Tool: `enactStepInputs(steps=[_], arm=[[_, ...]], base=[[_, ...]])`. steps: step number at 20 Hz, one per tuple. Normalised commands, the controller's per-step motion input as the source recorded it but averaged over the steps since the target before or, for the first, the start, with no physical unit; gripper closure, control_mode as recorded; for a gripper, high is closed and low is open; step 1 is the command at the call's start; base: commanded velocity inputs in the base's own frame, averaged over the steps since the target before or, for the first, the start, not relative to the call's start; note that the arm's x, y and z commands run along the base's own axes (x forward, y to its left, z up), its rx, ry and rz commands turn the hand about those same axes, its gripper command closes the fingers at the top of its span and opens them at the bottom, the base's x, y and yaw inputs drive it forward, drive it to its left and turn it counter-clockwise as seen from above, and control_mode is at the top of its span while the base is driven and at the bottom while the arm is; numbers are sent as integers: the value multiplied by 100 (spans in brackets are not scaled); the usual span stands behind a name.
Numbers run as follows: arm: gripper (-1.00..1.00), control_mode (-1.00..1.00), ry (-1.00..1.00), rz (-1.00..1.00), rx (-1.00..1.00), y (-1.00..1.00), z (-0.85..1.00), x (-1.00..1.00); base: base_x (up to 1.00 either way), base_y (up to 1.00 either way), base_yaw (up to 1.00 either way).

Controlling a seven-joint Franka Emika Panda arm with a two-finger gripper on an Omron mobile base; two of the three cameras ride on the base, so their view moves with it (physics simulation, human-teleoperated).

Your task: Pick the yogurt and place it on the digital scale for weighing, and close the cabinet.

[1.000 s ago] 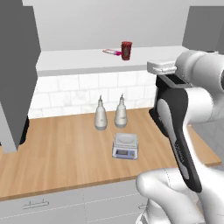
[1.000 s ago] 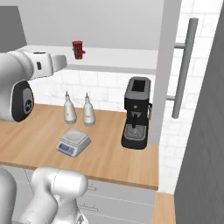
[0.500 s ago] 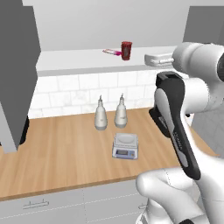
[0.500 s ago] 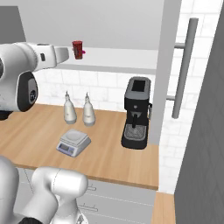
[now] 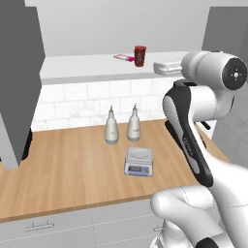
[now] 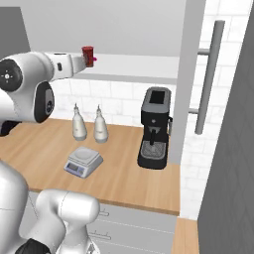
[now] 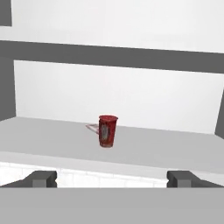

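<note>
- The yogurt (image 5: pixel 140 55) stands upright on the white shelf (image 5: pixel 87 68) inside the cabinet (image 5: pixel 19 82), up above the bench (image 5: pixel 72 164).
- From the hand view the yogurt (image 7: pixel 107 131) is straight ahead, some way back from the shelf's front edge, and well apart from the claw (image 7: pixel 112 178).
- The claw is wide open and has hold of nothing; its two dark fingertips (image 7: pixel 41 178) sit far apart at the bottom of the hand view, in front of the shelf edge.
- In the right base view the claw (image 6: pixel 83 61) is raised to shelf height, and the yogurt (image 6: pixel 88 55) shows just past its end.
- A flat pink-white packet (image 5: pixel 124 57) lies on the shelf just beside the yogurt, on its left as seen from the left base view.
- The scale (image 5: pixel 139 161) sits low on the bench with nothing on its round plate, its dark display facing the front.
- Two white bottles (image 5: pixel 122 126) stand side by side just behind the scale, near the tiled wall.
- A black coffee machine (image 6: pixel 155 128) stands on the bench to the right of the scale (image 6: pixel 83 161), well apart from it.
- The cabinet stands open: one grey door (image 5: pixel 17 87) is swung out at the left, the other door (image 6: pixel 230 144) at the right, with its vertical bar handle (image 6: pixel 208 77) showing.
</note>
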Motion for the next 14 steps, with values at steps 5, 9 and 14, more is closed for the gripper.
enactStepInputs(steps=[5,9,14], arm=[[-100,-100,0,0,0,0,0,37],[-100,-100,0,0,0,0,0,39],[-100,-100,1,0,0,0,-1,40]], base=[[0,0,0],[0,0,0],[0,0,0]])
